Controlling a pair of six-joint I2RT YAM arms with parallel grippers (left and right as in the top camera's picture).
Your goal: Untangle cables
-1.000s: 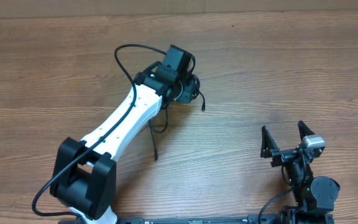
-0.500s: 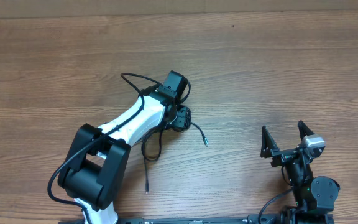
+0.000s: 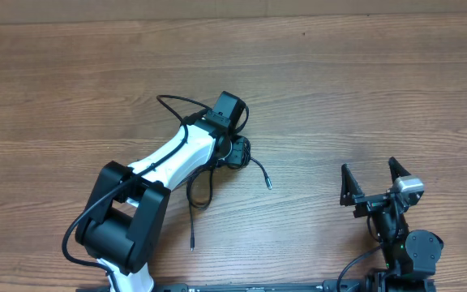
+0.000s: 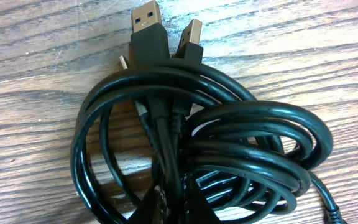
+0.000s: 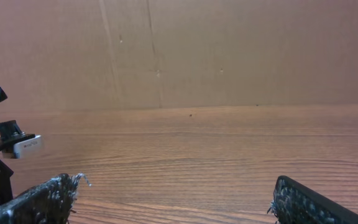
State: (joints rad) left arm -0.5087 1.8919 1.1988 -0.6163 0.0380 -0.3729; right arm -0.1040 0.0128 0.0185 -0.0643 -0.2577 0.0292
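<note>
The cables (image 4: 191,143) are thin black cords wound into a tangled coil on the wooden table. Two USB plugs (image 4: 146,25) stick out at the coil's far side in the left wrist view. My left gripper (image 4: 169,206) is shut on strands at the coil's near edge. From overhead the cables (image 3: 237,152) sit under my left gripper (image 3: 235,156). One loose end (image 3: 267,185) trails right and another tail (image 3: 191,242) runs toward the front. My right gripper (image 3: 371,180) stands open and empty at the front right, its fingers (image 5: 42,199) wide apart, far from the coil.
The left arm's own thicker black wire (image 3: 173,101) arcs beside its wrist. The wooden table (image 3: 379,81) stretches bare to the back and right. A brown wall (image 5: 179,50) rises beyond the table's far edge in the right wrist view.
The left arm has drawn back toward the front with the coil in its grip, and a cable tail now lies stretched toward the front edge. The right arm has not moved.
</note>
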